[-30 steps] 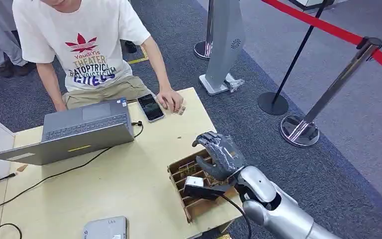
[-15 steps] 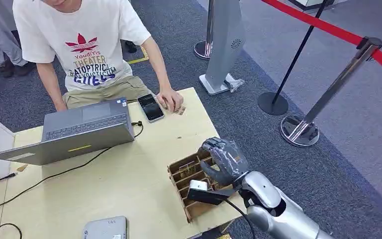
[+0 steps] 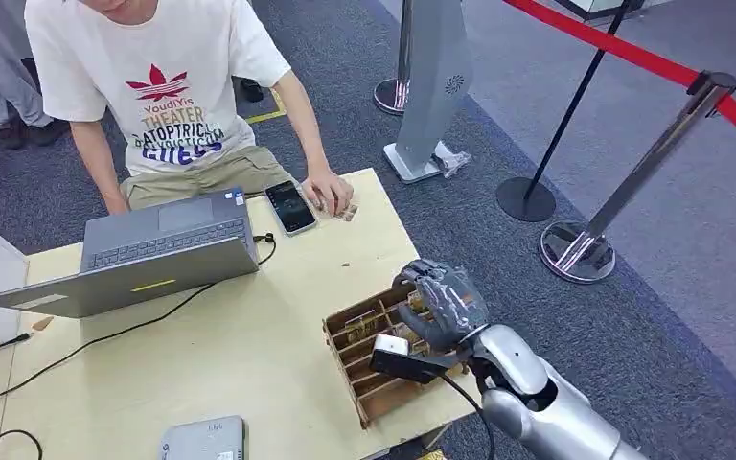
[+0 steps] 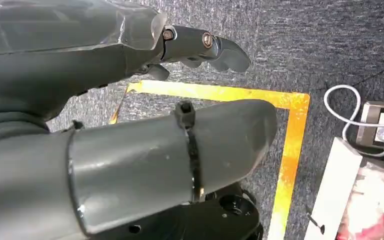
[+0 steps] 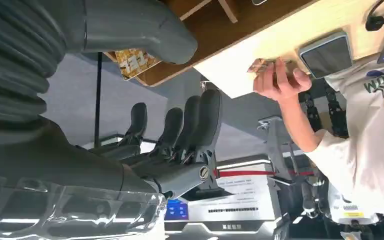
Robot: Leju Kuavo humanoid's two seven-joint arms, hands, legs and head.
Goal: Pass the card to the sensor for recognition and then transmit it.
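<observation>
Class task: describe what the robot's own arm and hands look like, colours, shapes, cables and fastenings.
The right arm is rounded silver, with a black cable. The right hand is dark grey with glossy plates. The left hand has a thick grey thumb banded by a black cable tie.

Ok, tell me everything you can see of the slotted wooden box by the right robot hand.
The wooden box is a shallow brown tray that looks like thin laser-cut plywood, split by slats into narrow compartments. It lies flat, lined up with the table's edges, at the near right corner of the pale table. Some slots hold small cards, too small to read. The right robot hand hangs over its far right end with fingers close together and curled downward; whether it touches the box cannot be told. The black wrist camera covers part of it.
</observation>
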